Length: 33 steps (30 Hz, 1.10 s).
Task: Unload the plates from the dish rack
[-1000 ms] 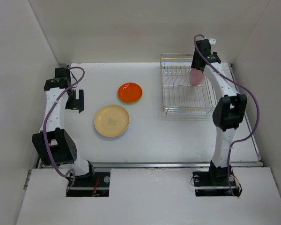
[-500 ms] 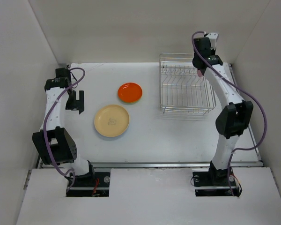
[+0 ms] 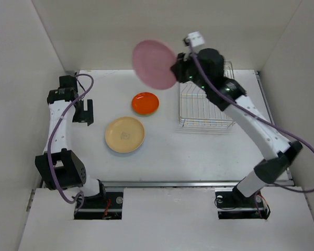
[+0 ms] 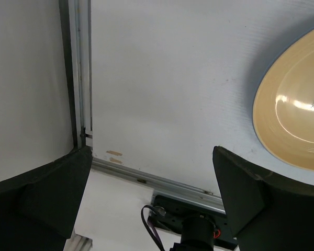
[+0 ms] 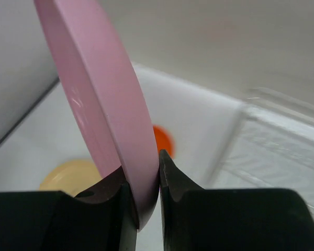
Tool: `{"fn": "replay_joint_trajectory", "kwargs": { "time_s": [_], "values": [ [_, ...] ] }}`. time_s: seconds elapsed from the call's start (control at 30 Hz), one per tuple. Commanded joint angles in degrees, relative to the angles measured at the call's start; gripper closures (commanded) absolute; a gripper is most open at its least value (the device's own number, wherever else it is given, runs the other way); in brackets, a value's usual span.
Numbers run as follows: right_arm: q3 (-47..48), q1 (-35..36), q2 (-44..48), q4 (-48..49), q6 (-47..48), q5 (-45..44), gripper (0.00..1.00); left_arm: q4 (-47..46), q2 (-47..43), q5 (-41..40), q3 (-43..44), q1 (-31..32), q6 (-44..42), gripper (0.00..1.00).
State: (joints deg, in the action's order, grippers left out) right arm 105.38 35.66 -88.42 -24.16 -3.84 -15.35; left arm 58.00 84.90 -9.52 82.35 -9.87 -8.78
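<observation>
item: pink plate (image 3: 154, 64), held on edge in the air over the far part of the table (image 3: 199, 151), just left of the dish rack (image 3: 206, 107); one edge of its rim is pinched between the fingers of the right gripper (image 5: 142, 172), which are pressed against both faces, the disc reaching out beyond the fingertips. orange-red plate (image 3: 145, 103) and tan-orange plate (image 3: 125, 134) are laid flat on the table, apart from each other. left gripper (image 4: 152, 172) is spread wide with nothing held, near the tan-orange plate.
</observation>
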Motion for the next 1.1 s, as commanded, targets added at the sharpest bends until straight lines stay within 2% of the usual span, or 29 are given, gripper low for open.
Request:
{"fn": "replay_joint_trajectory", "kwargs": {
  "time_s": [0.0, 0.07, 0.13, 0.23, 0.33, 0.43, 0.47, 0.5, 0.63, 0.7, 0.73, 0.83, 0.87, 0.97, 1.07],
  "values": [
    [-3.09, 3.26, -13.22, 2.97, -6.53, 36.32, 1.0, -0.34, -4.22, -1.73, -0.08, -0.24, 1.3, 0.0],
    [-0.55, 7.29, -18.25, 3.59, -7.33, 41.61, 1.0, -0.96, -4.75, -3.83, -0.78, -0.24, 1.3, 0.0],
    [1.92, 10.29, -25.11, 3.6, -7.94, 43.12, 1.0, -1.48, -5.27, -4.37, -1.92, -0.77, 1.3, 0.0],
    [6.32, 10.83, -31.96, 3.6, -9.16, 43.13, 1.0, -1.48, -5.27, -4.37, -2.45, -1.29, 0.78, 0.0],
    [6.85, 10.83, -35.14, 4.29, -10.22, 41.37, 1.0, -2.01, -5.27, -4.9, -2.98, -1.29, 0.78, 0.0],
    [5.63, 10.83, -36.99, 4.3, -10.23, 43.91, 0.99, -2.01, -5.27, -4.9, -3.68, -1.29, 0.25, 0.0],
    [5.62, 10.83, -38.22, 4.3, -10.23, 43.92, 0.95, -2.01, -5.27, -4.9, -4.21, -1.29, 0.25, 0.0],
    [5.62, 10.83, -38.23, 4.3, -10.75, 43.92, 0.77, -2.01, -5.27, -4.9, -4.21, -1.29, 0.25, 0.0],
    [4.39, 10.83, -39.37, 2.55, -10.75, 40.16, 0.43, -2.01, -5.27, -4.2, -4.21, -1.29, 0.25, 0.0],
    [4.39, 10.83, -39.37, -0.25, -9.44, 38.57, 0.33, -2.01, -5.27, -3.67, -4.21, -1.29, 0.25, 0.0],
    [4.39, 10.83, -38.85, -1.4, -8.91, 37.6, 0.24, -2.01, -5.27, -3.66, -3.6, -1.29, 0.25, 0.0],
    [7.55, 10.83, -38.23, -8.34, -7.6, 30.23, 0.12, -1.4, -4.75, -3.66, -2.55, -1.29, 0.25, 0.0],
    [8.08, 10.83, -37.45, -9.92, -6.81, 25.25, 0.12, -0.87, -4.75, -3.66, -2.54, -1.29, 0.25, 0.0],
    [7.56, 10.83, -33.93, -14.5, -6.8, 18.19, 0.07, -0.17, -4.75, -3.06, -2.01, -1.29, 0.25, 0.0],
    [2.13, 10.83, -26.91, -15.04, -6.8, 12.29, 0.04, 0.36, -4.75, -2.53, -2.01, -1.29, 0.25, 0.0]
  ]
}}
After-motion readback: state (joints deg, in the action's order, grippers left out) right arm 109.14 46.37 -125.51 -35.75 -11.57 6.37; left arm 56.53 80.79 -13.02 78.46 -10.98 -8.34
